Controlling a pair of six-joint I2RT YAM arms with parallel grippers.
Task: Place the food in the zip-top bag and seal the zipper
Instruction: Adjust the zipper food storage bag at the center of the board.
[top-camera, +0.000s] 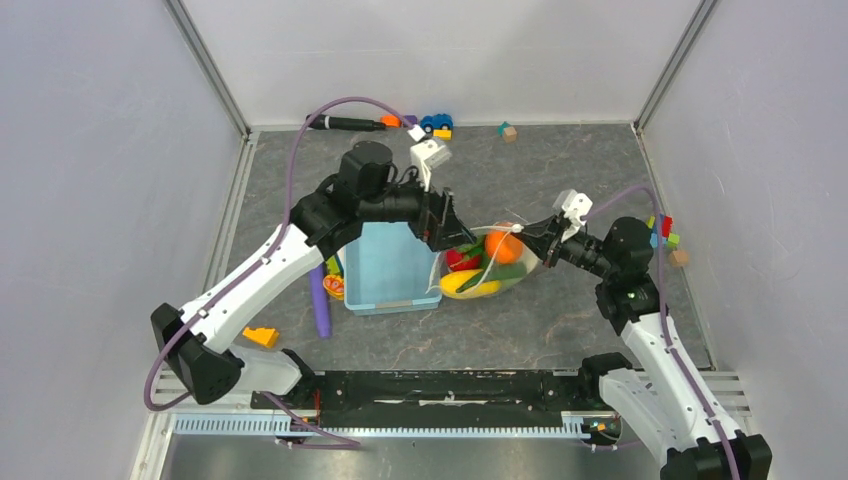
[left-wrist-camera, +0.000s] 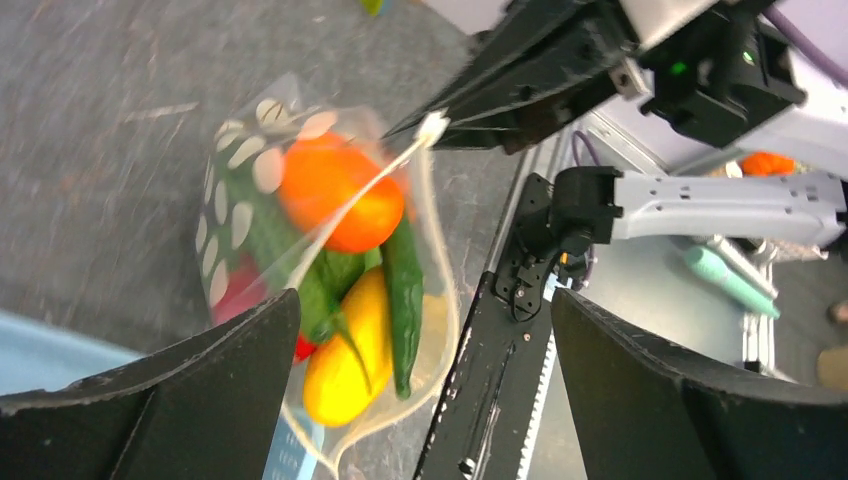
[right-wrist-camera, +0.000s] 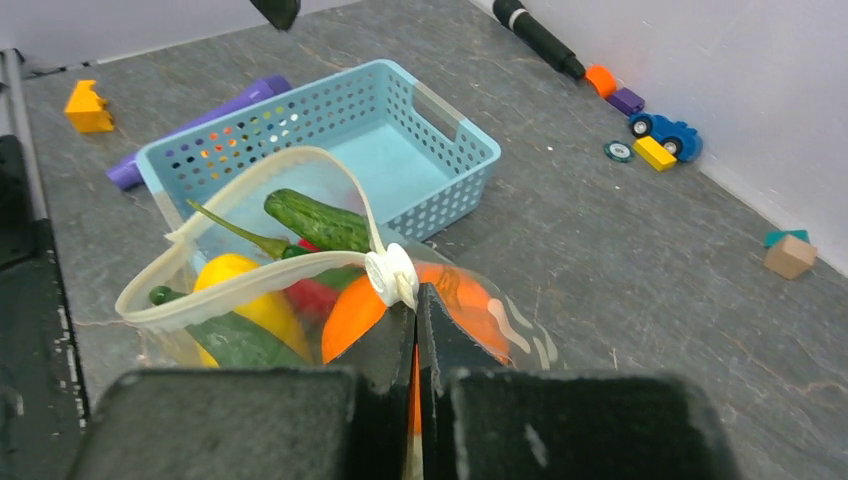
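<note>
The zip-top bag (top-camera: 492, 268) lies on the grey table right of the basket, clear with white dots. Inside it is food: an orange piece (left-wrist-camera: 335, 200), a yellow piece (left-wrist-camera: 345, 350), a green cucumber (right-wrist-camera: 320, 220) and something red (top-camera: 460, 258). The zipper (right-wrist-camera: 250, 270) forms an open loop at the bag's mouth, with a white slider (right-wrist-camera: 390, 272) at its right end. My right gripper (right-wrist-camera: 415, 300) is shut on the bag's edge just under that slider. My left gripper (left-wrist-camera: 425, 390) stands wide open over the bag's left side, holding nothing.
A light-blue basket (top-camera: 390, 265) stands against the bag's left side. A long purple rod (top-camera: 320, 300) and an orange wedge (top-camera: 262, 337) lie left of it. A black rod (top-camera: 345, 123), a toy car (top-camera: 435, 122) and small blocks (top-camera: 662, 232) sit by the walls.
</note>
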